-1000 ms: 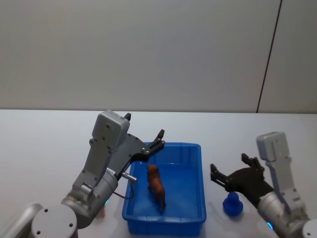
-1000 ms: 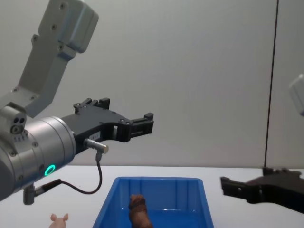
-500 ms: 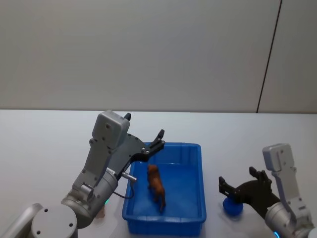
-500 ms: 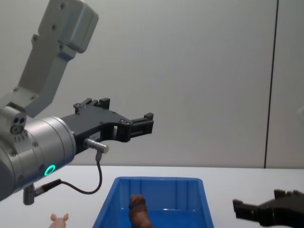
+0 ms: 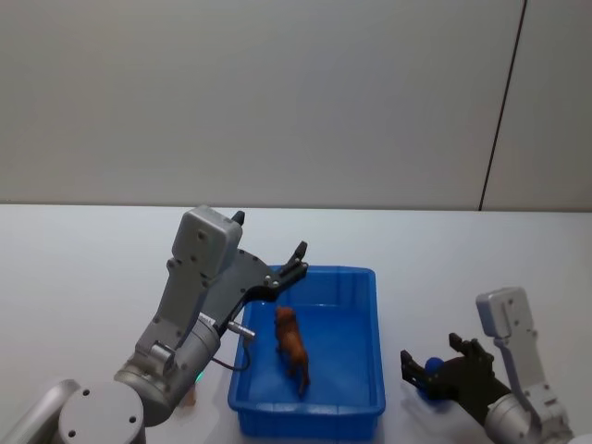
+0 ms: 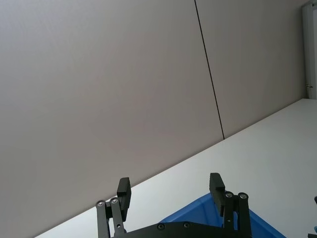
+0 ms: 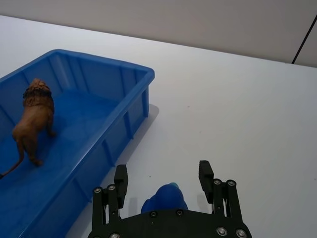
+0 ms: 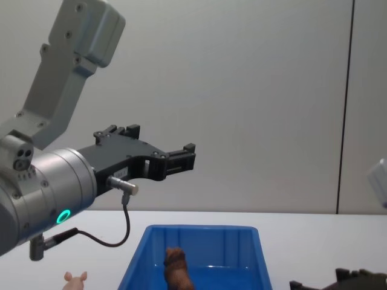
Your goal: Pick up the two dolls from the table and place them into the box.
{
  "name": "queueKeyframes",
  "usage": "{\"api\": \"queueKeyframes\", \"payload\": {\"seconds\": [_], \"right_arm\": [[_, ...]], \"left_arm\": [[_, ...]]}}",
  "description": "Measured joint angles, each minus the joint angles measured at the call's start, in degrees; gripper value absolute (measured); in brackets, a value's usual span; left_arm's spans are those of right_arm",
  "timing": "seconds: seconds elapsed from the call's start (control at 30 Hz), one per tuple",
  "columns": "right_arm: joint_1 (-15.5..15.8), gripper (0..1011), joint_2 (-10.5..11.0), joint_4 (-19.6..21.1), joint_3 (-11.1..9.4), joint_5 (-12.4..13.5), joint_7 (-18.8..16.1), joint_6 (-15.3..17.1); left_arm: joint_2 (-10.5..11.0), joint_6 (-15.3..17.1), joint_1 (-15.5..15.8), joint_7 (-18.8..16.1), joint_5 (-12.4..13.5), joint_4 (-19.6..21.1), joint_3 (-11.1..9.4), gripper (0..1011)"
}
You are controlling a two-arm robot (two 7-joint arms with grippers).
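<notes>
One doll, the brown lion (image 7: pixel 33 116), is already standing upright inside the box (image 7: pixel 106 58), toward its left half. The other, the dark blue toy (image 7: pixel 166 198), is sitting on the table (image 7: pixel 237 99) near the box's right wall. The right gripper (image 7: pixel 163 171) is straddling it low over the tabletop, its fingers spread wide on either side and not touching it. The left gripper (image 6: pixel 169 182) is hovering above the box's far left rim, fingers likewise parted and holding nothing. The blue toy is looking light and rounded (probably smooth plastic, so apt to squirt out of a shallow pinch). By my judgement the pads are best closing across its widest part, low on the body rather than on the narrower top.
</notes>
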State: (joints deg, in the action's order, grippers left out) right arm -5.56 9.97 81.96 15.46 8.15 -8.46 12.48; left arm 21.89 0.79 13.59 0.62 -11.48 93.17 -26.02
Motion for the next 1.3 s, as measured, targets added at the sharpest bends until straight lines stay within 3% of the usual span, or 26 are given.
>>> {"api": "queueKeyframes", "payload": {"seconds": [0.17, 0.3, 0.5, 0.63, 0.73, 1.3], "right_arm": [[-0.4, 806, -0.3, -1.2, 0.1, 0.1, -0.3, 0.3], [-0.8, 653, -0.6, -2.3, 0.2, 0.3, -0.3, 0.8], [-1.1, 503, -0.9, -3.1, 0.2, 0.5, 0.1, 1.4], [-1.2, 334, -1.1, -3.3, 0.2, 0.5, 0.3, 1.4], [-1.2, 276, -1.1, -3.2, 0.3, 0.5, 0.3, 0.9], [-0.1, 185, -0.9, 3.0, 0.5, 0.2, -0.1, -4.7]], "left_arm": [[0.0, 0.0, 0.0, 0.0, 0.0, 0.0, 0.0, 1001], [0.0, 0.0, 0.0, 0.0, 0.0, 0.0, 0.0, 1001], [0.0, 0.0, 0.0, 0.0, 0.0, 0.0, 0.0, 1001], [0.0, 0.0, 0.0, 0.0, 0.0, 0.0, 0.0, 1001], [0.0, 0.0, 0.0, 0.0, 0.0, 0.0, 0.0, 1001], [0.0, 0.0, 0.0, 0.0, 0.0, 0.0, 0.0, 1001]]}}
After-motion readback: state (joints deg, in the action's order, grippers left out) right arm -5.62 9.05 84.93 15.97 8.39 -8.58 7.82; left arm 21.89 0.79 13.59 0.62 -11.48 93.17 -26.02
